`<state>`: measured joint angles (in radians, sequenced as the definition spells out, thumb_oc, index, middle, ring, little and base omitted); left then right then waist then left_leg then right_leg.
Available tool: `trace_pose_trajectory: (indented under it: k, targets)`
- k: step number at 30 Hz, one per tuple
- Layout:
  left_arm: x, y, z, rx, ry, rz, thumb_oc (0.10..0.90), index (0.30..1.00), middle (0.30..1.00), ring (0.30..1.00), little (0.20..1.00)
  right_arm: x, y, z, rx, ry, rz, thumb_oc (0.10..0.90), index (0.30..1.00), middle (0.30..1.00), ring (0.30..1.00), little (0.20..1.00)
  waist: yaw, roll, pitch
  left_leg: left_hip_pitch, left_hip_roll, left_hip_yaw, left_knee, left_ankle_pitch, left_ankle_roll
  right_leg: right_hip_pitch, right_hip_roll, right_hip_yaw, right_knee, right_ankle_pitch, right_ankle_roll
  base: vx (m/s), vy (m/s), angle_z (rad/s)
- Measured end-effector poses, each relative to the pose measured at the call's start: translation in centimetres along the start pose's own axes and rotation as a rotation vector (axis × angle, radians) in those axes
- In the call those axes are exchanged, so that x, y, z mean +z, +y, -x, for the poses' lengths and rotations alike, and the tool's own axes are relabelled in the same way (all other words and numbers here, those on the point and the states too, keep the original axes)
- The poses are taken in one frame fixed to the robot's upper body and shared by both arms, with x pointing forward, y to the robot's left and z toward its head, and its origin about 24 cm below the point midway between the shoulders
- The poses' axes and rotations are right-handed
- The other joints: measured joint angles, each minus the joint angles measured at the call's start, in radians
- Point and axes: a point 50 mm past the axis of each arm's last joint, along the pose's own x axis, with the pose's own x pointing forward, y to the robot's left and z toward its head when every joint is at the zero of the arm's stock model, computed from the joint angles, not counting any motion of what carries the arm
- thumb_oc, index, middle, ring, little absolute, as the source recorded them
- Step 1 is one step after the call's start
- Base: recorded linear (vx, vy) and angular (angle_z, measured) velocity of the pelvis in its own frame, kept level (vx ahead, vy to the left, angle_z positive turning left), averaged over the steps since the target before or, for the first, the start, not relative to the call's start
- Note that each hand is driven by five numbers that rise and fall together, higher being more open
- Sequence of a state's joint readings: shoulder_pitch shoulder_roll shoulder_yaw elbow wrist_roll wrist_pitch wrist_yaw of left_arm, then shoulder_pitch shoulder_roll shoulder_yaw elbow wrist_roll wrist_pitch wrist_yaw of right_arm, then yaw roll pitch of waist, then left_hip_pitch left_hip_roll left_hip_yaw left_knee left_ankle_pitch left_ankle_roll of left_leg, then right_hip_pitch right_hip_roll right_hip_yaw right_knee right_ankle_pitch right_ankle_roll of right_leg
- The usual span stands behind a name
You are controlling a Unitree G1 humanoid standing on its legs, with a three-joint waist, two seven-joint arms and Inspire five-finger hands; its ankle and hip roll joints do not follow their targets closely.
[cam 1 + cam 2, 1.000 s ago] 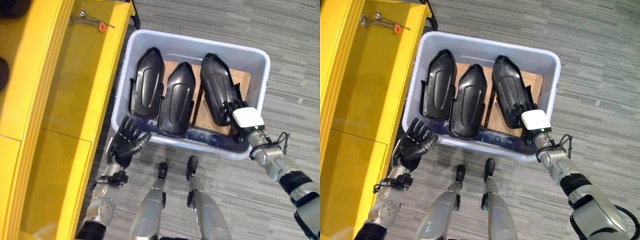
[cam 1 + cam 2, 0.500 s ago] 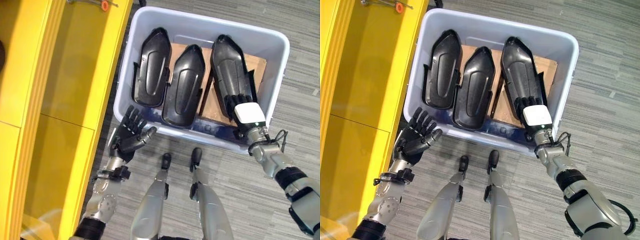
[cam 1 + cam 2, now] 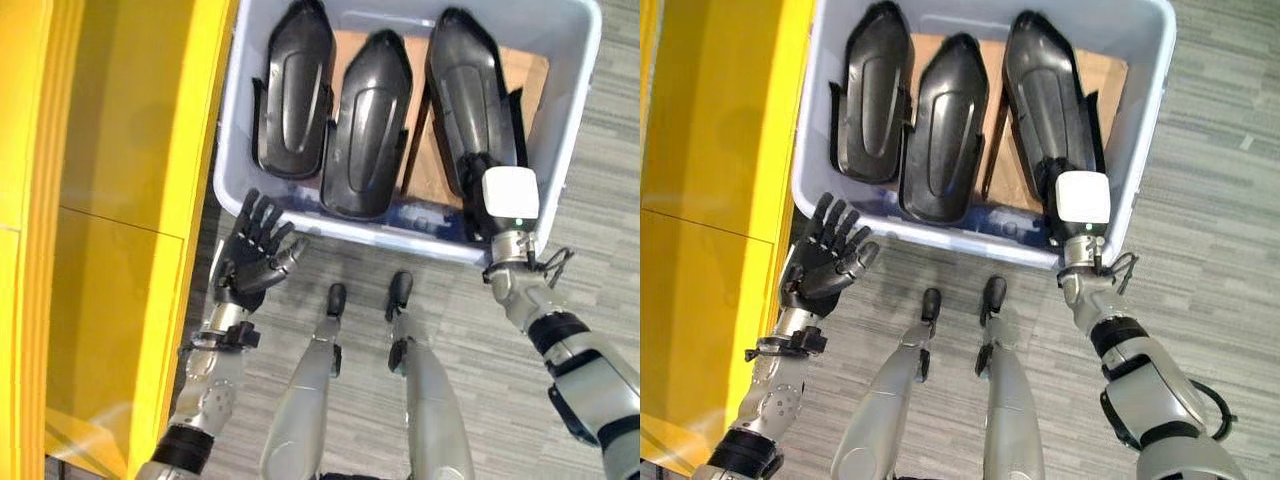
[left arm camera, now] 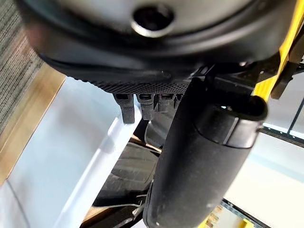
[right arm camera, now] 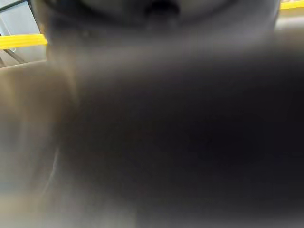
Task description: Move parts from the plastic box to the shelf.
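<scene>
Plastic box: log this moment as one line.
plastic box: three black parts inside | right hand: on rightmost part, grip unclear | left hand: open, outside box | shelf: beside box

A pale plastic box (image 3: 578,120) fills the upper middle of the frame. In it, three black moulded shell parts (image 3: 369,122) lie side by side on a brown cardboard sheet (image 3: 527,75). A yellow metal shelf (image 3: 120,180) runs down the left edge, beside the box.

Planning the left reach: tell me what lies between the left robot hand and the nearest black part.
In the left eye view, the plastic box's near wall separates the left robot hand from the leftmost black part.
</scene>
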<state>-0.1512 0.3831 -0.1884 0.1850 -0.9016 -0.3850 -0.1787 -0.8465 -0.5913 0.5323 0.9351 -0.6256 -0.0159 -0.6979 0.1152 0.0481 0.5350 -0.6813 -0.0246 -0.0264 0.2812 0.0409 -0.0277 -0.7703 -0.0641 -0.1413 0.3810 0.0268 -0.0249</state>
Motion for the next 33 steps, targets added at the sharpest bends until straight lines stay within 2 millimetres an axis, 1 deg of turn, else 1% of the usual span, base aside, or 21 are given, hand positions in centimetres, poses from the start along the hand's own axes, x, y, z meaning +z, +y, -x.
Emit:
trace_pose_trajectory:
  k: [1,3,5,9,11,12,13,16,17,19,20,23,24,26,28,30,31,33]
  targets:
    - [-0.3,0.1,0.1,0.005,0.016,-0.002,0.9,1.0,1.0,1.0,1.0,0.4,-0.1,-0.3,-0.012,-0.006,-0.013,0.4,0.3,0.3,0.3,0.3,0.005,0.006,-0.003,0.0,0.005,-0.003,-0.013,0.002,-0.003,0.002,0.004,-0.004,-0.026,0.007,0.011,-0.03,0.045,-0.18]
    - [-0.9,0.1,0.3,0.013,0.038,0.007,0.9,1.0,1.0,1.0,1.0,0.4,-0.4,-0.4,-0.027,-0.012,-0.02,0.4,0.3,0.3,0.3,0.3,0.009,0.021,-0.007,0.002,0.005,-0.005,-0.036,0.002,-0.002,0.007,0.006,-0.011,-0.057,0.009,0.014,-0.02,0.042,-0.13]
    - [-1.7,0.2,0.8,0.018,0.078,0.003,0.9,1.0,1.0,1.0,1.0,0.4,-0.7,-0.5,-0.056,-0.031,-0.035,0.4,0.3,0.3,0.3,0.3,0.004,0.024,-0.007,0.005,0.003,-0.006,-0.052,0.004,0.0,0.008,0.005,-0.011,-0.07,0.015,0.021,-0.02,0.048,-0.01]
    - [-3.2,-0.1,1.8,0.026,0.146,0.026,0.9,1.0,1.0,1.0,1.0,0.9,-0.8,-0.1,-0.099,-0.064,-0.066,0.4,0.3,0.3,0.3,0.3,-0.001,0.024,-0.007,0.011,0.003,-0.005,-0.058,0.013,0.002,0.011,0.005,-0.01,-0.073,0.015,0.021,-0.01,0.018,0.03]
    - [-3.5,0.2,2.5,0.058,0.157,0.058,0.9,1.0,1.0,1.0,1.0,0.8,0.0,1.0,-0.083,-0.068,-0.073,0.4,0.3,0.3,0.3,0.3,0.001,0.024,-0.007,0.036,0.002,-0.004,-0.06,0.021,0.003,0.033,0.005,-0.008,-0.068,0.019,0.022,0.02,0.033,-0.01]
    - [-3.5,0.3,2.6,0.063,0.156,0.057,0.9,1.0,1.0,1.0,1.0,0.9,0.2,1.4,-0.075,-0.076,-0.075,0.4,0.3,0.3,0.3,0.3,0.001,0.025,-0.006,0.046,0.002,-0.005,-0.06,0.021,0.003,0.044,0.005,-0.007,-0.068,0.022,0.022,0.02,0.025,0.03]
    - [-3.4,0.4,2.7,0.068,0.156,0.057,0.9,1.0,1.0,1.0,1.0,1.0,0.9,2.6,-0.057,-0.097,-0.066,0.4,0.3,0.3,0.3,0.3,0.002,0.026,-0.006,0.075,0.002,-0.005,-0.062,0.033,0.005,0.074,0.007,-0.006,-0.069,0.039,0.014,0.03,0.021,0.05]
    - [-3.4,0.4,2.7,0.064,0.153,0.057,0.9,1.0,1.0,1.0,1.0,0.8,2.0,4.1,-0.023,-0.108,-0.051,0.4,0.3,0.3,0.3,0.3,0.0,0.026,-0.006,0.121,0.003,-0.005,-0.063,0.029,0.008,0.127,0.009,-0.004,-0.08,0.037,0.007,0.04,0.035,-0.02]
    - [-3.4,0.4,2.7,0.057,0.155,0.056,0.9,1.0,1.0,1.0,1.0,0.6,2.1,4.5,-0.025,-0.125,-0.042,0.4,0.3,0.3,0.3,0.3,-0.003,0.026,-0.005,0.148,0.003,-0.005,-0.064,0.021,0.012,0.157,0.01,-0.001,-0.088,0.046,-0.006,0.07,0.056,-0.07]
    - [-3.6,0.6,3.2,0.061,0.169,0.065,0.9,1.0,1.0,1.0,1.0,0.2,2.0,5.3,-0.027,-0.159,-0.028,0.4,0.3,0.3,0.3,0.3,-0.005,0.026,-0.004,0.186,0.003,-0.002,-0.071,0.012,0.018,0.196,0.009,0.002,-0.101,0.046,-0.007,0.05,0.033,-0.05]
    - [-3.6,0.7,3.4,0.061,0.173,0.071,0.9,1.0,1.0,1.0,1.0,0.0,1.7,5.8,-0.028,-0.199,-0.02,0.4,0.3,0.3,0.3,0.3,-0.005,0.026,-0.003,0.211,0.001,0.001,-0.08,0.009,0.022,0.22,0.007,0.005,-0.107,0.045,-0.006,0.0,0.0,0.0]
    - [-3.0,1.2,3.3,0.079,0.142,0.094,0.9,1.0,1.0,1.0,1.0,-0.1,1.1,6.5,-0.054,-0.246,-0.016,0.4,0.3,0.3,0.3,0.3,-0.012,0.021,-0.002,0.273,-0.002,0.002,-0.095,0.004,0.027,0.286,0.01,0.008,-0.13,0.045,-0.006,0.12,0.0,0.01]
    - [-2.5,1.6,3.2,0.092,0.118,0.09,0.9,1.0,1.0,1.0,1.0,0.0,0.5,6.5,-0.079,-0.273,-0.015,0.4,0.3,0.3,0.3,0.3,-0.023,0.021,-0.002,0.31,-0.005,0.001,-0.097,-0.002,0.033,0.326,0.01,0.011,-0.138,0.041,0.0,0.14,-0.002,0.01]
    - [-1.8,1.9,3.4,0.102,0.091,0.088,0.9,1.0,1.0,1.0,1.0,0.6,-0.9,6.3,-0.131,-0.319,-0.034,0.4,0.3,0.3,0.3,0.3,-0.033,0.017,-0.001,0.35,-0.006,0.001,-0.107,-0.01,0.036,0.371,0.011,0.015,-0.154,0.037,0.005,0.14,-0.002,-0.03]
    - [-1.0,2.0,4.2,0.089,0.067,0.084,0.9,1.0,1.0,1.0,1.0,1.6,-2.4,6.2,-0.201,-0.374,-0.077,0.4,0.3,0.3,0.3,0.3,-0.042,-0.002,-0.009,0.4,-0.004,0.005,-0.13,-0.014,0.04,0.419,0.013,0.023,-0.179,0.034,0.017,0.2,0.005,-0.09]
    - [-1.0,1.6,4.6,0.064,0.07,0.092,0.9,1.0,1.0,1.0,1.0,2.4,-4.2,6.2,-0.281,-0.423,-0.112,0.4,0.3,0.3,0.3,0.3,-0.044,-0.011,-0.013,0.43,-0.003,0.006,-0.146,-0.019,0.038,0.448,0.014,0.026,-0.197,0.034,0.021,0.2,0.015,-0.04]
    - [-1.1,1.5,4.8,0.058,0.082,0.097,0.9,1.0,1.0,1.0,1.0,2.9,-5.1,6.2,-0.319,-0.448,-0.137,0.4,0.3,0.3,0.3,0.3,-0.051,-0.017,-0.018,0.443,-0.002,0.007,-0.155,-0.018,0.036,0.457,0.015,0.027,-0.203,0.035,0.022,0.23,0.019,-0.01]
    - [-1.8,1.4,5.5,0.069,0.133,0.119,0.9,1.0,1.0,1.0,1.0,3.5,-6.7,6.8,-0.373,-0.494,-0.167,0.4,0.3,0.3,0.3,0.3,-0.053,-0.019,-0.018,0.504,0.002,0.006,-0.181,-0.017,0.036,0.519,0.02,0.027,-0.229,0.034,0.022,0.19,0.015,-0.02]
